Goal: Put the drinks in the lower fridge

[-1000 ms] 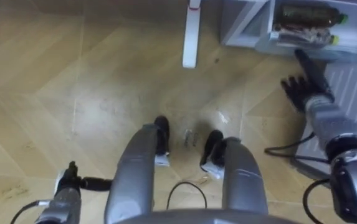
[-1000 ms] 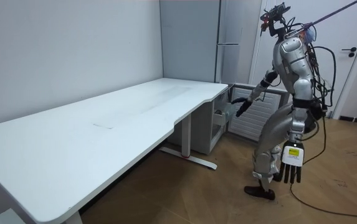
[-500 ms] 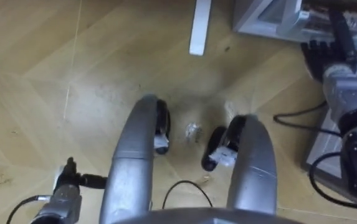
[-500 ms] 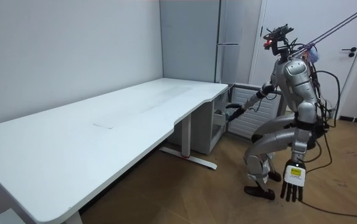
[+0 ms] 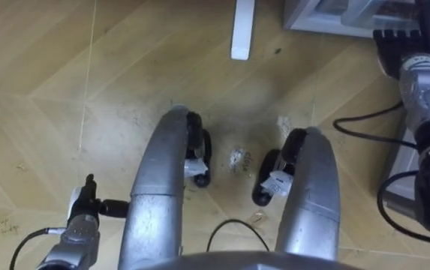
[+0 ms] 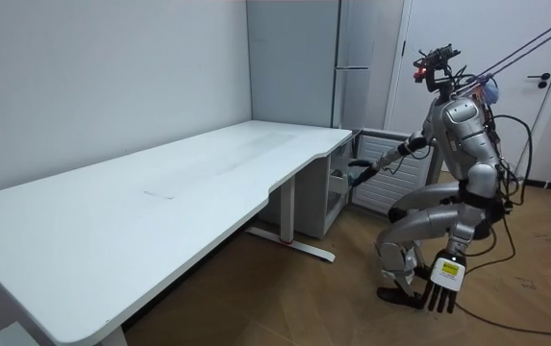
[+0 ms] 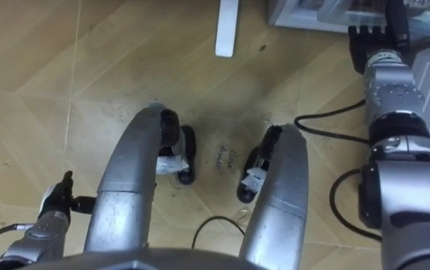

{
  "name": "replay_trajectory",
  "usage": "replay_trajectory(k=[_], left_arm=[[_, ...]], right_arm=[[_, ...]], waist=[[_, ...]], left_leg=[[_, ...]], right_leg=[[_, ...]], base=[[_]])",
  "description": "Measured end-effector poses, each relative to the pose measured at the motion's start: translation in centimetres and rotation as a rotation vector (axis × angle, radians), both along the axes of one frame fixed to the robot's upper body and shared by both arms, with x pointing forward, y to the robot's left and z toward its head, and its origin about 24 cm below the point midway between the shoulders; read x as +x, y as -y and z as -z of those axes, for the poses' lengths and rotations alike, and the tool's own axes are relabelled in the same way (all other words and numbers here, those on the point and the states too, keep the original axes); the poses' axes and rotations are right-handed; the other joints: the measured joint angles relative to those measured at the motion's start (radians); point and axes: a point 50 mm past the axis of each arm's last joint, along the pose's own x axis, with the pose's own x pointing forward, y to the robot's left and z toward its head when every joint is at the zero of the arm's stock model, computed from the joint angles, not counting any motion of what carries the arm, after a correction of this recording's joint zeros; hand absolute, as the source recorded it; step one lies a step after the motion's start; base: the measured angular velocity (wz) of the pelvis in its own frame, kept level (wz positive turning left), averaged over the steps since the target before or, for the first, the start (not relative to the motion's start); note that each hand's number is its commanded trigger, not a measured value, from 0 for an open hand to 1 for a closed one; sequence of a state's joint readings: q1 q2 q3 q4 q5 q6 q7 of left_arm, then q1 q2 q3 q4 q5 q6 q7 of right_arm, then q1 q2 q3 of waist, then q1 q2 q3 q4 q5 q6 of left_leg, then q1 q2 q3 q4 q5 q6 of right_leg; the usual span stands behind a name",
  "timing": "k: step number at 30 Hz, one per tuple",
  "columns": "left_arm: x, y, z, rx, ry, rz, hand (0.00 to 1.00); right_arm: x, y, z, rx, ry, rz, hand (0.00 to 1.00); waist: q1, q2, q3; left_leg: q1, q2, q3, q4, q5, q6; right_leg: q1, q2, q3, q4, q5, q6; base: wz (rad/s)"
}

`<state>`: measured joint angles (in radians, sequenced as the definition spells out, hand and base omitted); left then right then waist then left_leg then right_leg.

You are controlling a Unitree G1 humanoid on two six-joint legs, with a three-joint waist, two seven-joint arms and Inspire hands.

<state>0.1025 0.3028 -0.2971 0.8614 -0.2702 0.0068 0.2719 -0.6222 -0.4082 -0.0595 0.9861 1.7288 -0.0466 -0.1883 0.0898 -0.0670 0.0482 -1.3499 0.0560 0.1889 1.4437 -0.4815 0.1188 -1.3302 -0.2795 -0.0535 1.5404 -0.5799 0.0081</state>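
Gently steer the right hand (image 7: pixel 371 37), grip open, into the far-right fridge drawer (image 5: pixel 312 16); left hand (image 6: pixel 443 282) hangs relaxed

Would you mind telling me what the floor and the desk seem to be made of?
The floor looks like wood or wood-look laminate: tan planks laid at angles with visible seams and a low sheen. The desk top looks like white laminated board, smooth and matte. The desk leg seems to be white-painted metal, though its look leaves that open.

The top edge cuts off both the right robot hand (image 7: pixel 372 36) and the lower fridge (image 7: pixel 297 13).
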Motion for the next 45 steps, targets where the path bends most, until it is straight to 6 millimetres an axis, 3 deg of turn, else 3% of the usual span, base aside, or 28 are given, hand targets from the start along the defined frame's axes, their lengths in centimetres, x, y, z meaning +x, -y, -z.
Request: replay_trajectory(k=[6,13,22,25,31,38,45], left_arm=[[-1.5,0.0,0.1,0.002,-0.008,0.001,0.0],[-2.8,-0.4,0.4,0.017,-0.045,0.002,0.0],[-4.3,-1.0,0.5,0.013,-0.076,0.006,0.0],[-5.4,-1.5,0.6,0.014,-0.106,0.013,0.0],[-6.8,-1.6,0.8,-0.001,-0.148,0.016,0.0],[-7.4,-1.8,1.0,-0.036,-0.17,0.026,0.0],[-7.4,-1.9,0.9,-0.059,-0.161,0.02,0.0]], right_arm=[[0.6,0.1,-1.2,0.006,-0.026,0.011,0.0],[2.2,0.1,-4.4,0.011,-0.014,0.026,0.0],[3.2,0.2,-7.3,-0.003,0.027,0.051,0.0],[3.1,1.1,-8.1,-0.029,0.051,0.076,0.0],[2.6,1.7,-7.6,-0.046,0.025,0.103,0.0],[2.2,1.9,-6.9,-0.045,0.004,0.114,0.0],[2.2,2.0,-6.7,-0.047,0.01,0.115,0.0]], waist=[[-0.001,0.005,-0.0012],[0.0,0.005,-0.0015],[0.005,0.006,-0.0016],[0.018,0.014,-0.0025],[0.049,0.053,-0.0054],[0.058,0.055,-0.0056],[0.057,0.056,-0.005]], left_leg=[[0.001,-0.002,0.003,0.016,-0.003,0.005],[0.01,-0.008,-0.001,0.031,-0.003,-0.009],[0.066,0.008,-0.015,0.053,-0.028,-0.032],[0.102,0.009,-0.034,0.042,-0.035,-0.041],[0.178,0.008,-0.032,-0.056,-0.01,-0.045],[0.235,0.008,-0.03,-0.183,0.033,-0.043],[0.251,0.005,-0.032,-0.211,0.035,-0.044]], right_leg=[[-0.003,-0.017,0.003,0.025,-0.01,-0.003],[0.004,-0.027,-0.002,0.057,-0.032,-0.013],[0.068,-0.01,-0.008,0.07,-0.059,-0.026],[0.118,-0.007,-0.035,0.047,-0.064,-0.03],[0.193,0.002,-0.051,-0.058,-0.025,-0.022],[0.251,0.019,-0.073,-0.189,0.027,-0.031],[0.27,0.017,-0.081,-0.219,0.03,-0.03]], base=[[0.01],[0.08],[-0.03],[-0.04],[-0.04],[-0.02],[-0.01]])
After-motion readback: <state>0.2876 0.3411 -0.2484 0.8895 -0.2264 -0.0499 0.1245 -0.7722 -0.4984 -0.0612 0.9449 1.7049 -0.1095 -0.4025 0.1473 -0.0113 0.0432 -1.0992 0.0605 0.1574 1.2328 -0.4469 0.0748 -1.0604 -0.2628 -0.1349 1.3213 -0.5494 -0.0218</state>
